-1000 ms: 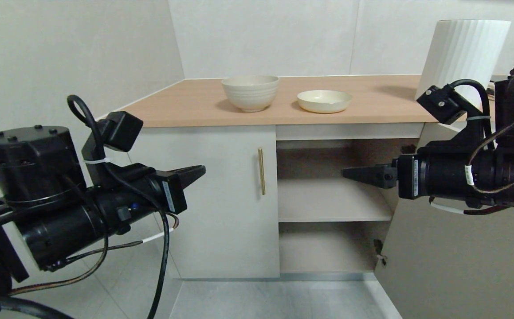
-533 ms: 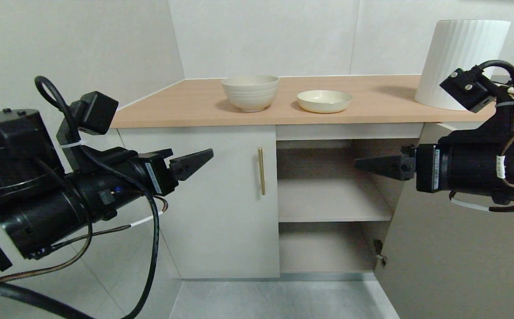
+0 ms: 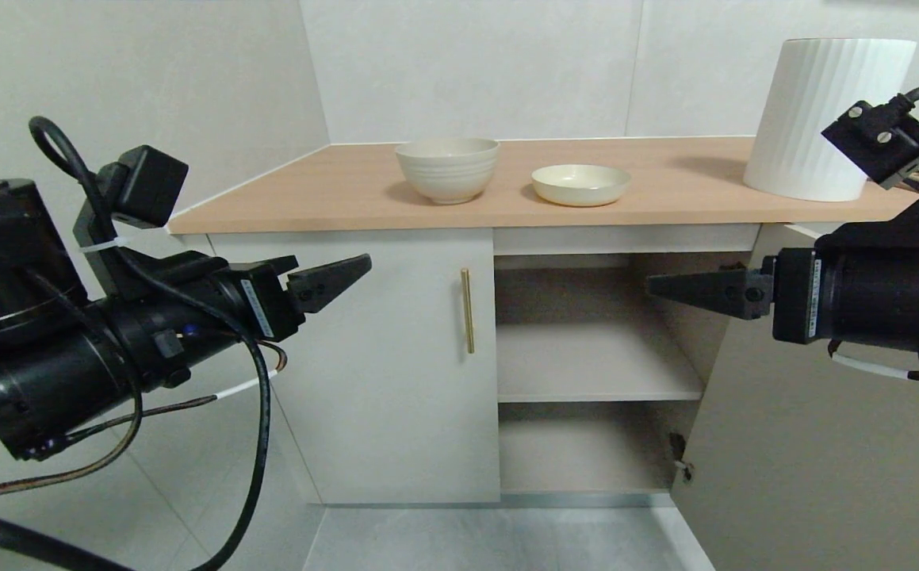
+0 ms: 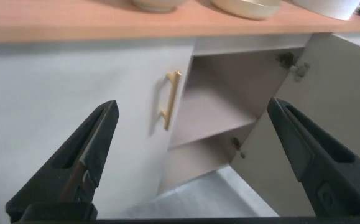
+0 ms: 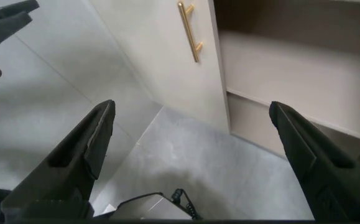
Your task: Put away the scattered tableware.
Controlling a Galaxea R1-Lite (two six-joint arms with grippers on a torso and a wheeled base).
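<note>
A cream ribbed bowl (image 3: 447, 169) and a shallow cream plate (image 3: 580, 183) stand side by side on the wooden countertop (image 3: 332, 194). Their undersides show in the left wrist view as bowl (image 4: 158, 5) and plate (image 4: 245, 6). My left gripper (image 3: 332, 274) hangs open in front of the closed cabinet door, below counter height and left of the bowl. My right gripper (image 3: 665, 285) is open at the mouth of the open cupboard, below the plate. Both wrist views show wide-spread, empty fingers on the left gripper (image 4: 192, 155) and the right gripper (image 5: 192, 155).
The cupboard's right half stands open, with a middle shelf (image 3: 598, 361) and a lower floor. Its door (image 3: 824, 460) is swung out on the right. The left door carries a gold handle (image 3: 467, 309). A tall white ribbed container (image 3: 824, 119) stands on the counter's right end.
Both arms have risen. The left gripper lifted a little in front of the closed door, and the right gripper drew back to the right and upward.
</note>
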